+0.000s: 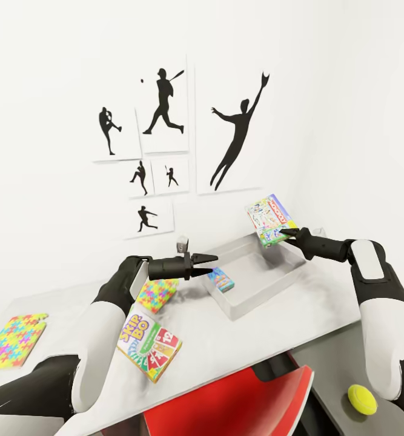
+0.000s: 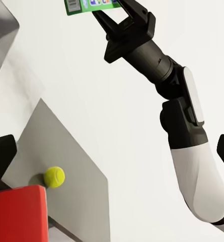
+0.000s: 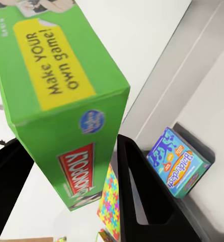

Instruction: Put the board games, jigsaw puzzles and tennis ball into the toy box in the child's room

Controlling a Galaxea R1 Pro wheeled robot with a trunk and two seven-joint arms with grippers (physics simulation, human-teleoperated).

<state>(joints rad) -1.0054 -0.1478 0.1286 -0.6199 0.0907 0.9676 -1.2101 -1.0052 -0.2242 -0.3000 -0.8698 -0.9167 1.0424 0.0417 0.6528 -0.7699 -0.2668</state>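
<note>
Toy box (image 1: 268, 289): we log it on the white table (image 1: 74, 303); blue board game (image 1: 221, 279) inside it, at its near-left wall; Monopoly box (image 1: 269, 219) above its far edge, our right gripper (image 1: 284, 231) clamped on it; our left gripper (image 1: 209, 262), fingers apart, empty, just left of it; Skip-Bo box (image 1: 150, 350) and two jigsaw puzzles (image 1: 14, 340) (image 1: 156, 293) left of it; tennis ball (image 1: 361, 399) on the darker section, near right
</note>
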